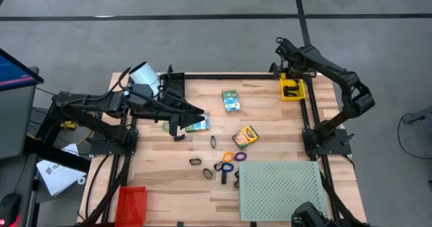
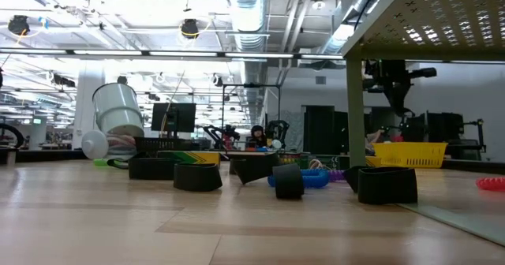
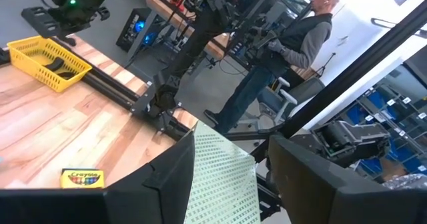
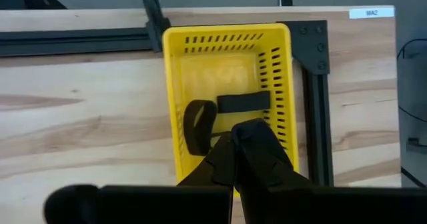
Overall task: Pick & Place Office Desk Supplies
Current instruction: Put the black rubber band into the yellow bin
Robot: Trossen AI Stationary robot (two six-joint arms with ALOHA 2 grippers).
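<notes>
Over the yellow basket (image 4: 227, 97) my right tool (image 4: 241, 139) hangs closed on a black band, two black clips (image 4: 200, 125) lying inside. Left tool (image 1: 179, 130) stands part open, high above the counter.

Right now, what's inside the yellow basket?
Two black clips lie in the yellow basket, one flat, one standing on edge. The right hand, shut on a black band, hangs above it and covers the near end of the floor, so anything there cannot be seen.
</notes>
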